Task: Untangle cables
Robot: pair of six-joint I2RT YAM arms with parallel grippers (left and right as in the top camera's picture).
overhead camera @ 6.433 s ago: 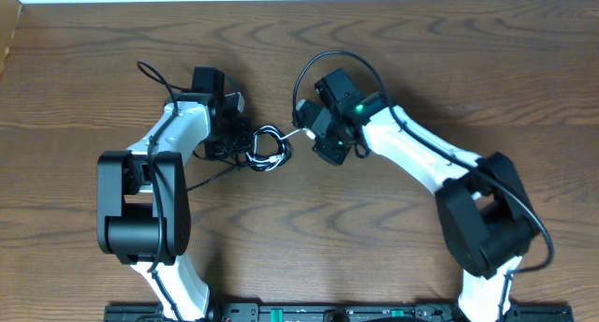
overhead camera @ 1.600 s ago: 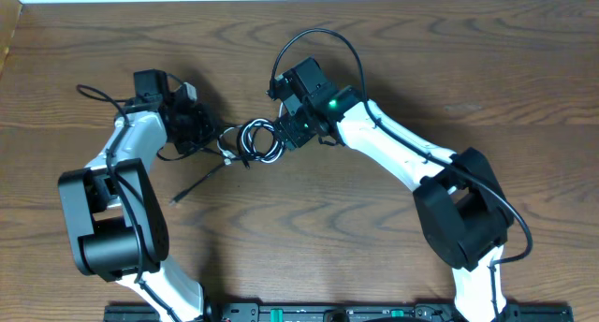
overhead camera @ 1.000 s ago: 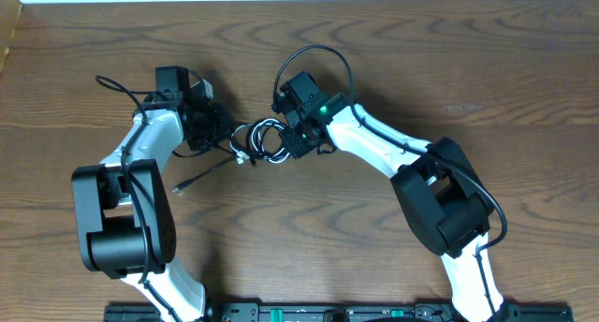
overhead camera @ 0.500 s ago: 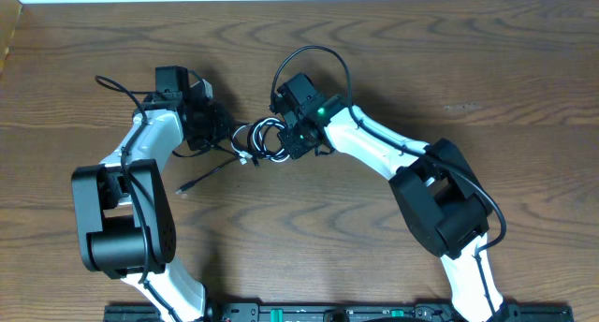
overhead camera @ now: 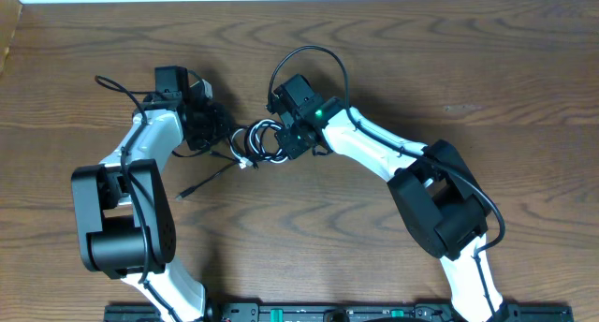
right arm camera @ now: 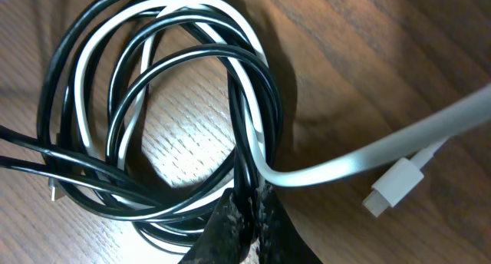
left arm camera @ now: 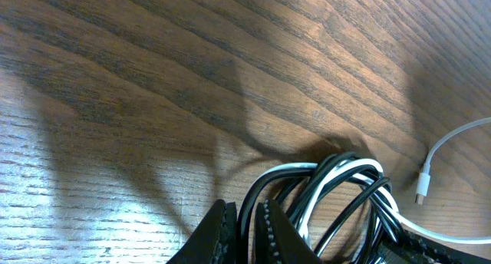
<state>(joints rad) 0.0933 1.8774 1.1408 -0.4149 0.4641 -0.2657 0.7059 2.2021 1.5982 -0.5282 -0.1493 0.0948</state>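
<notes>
**Right side pinched, time to pull gently**

The tangled coil of thin black and white cables (overhead camera: 261, 142) sits on the brown wooden table (overhead camera: 440, 60), a bit left of centre and nearer the far edge. The left gripper (left arm camera: 245, 222) is slightly open around a black strand at the coil's left side. The right gripper (right arm camera: 247, 210) is squeezed tight on a bundle of black strands opposite. I'd draw the arms apart slowly and low, watching the white plug (right arm camera: 393, 184) so it doesn't snag a loop.
</notes>
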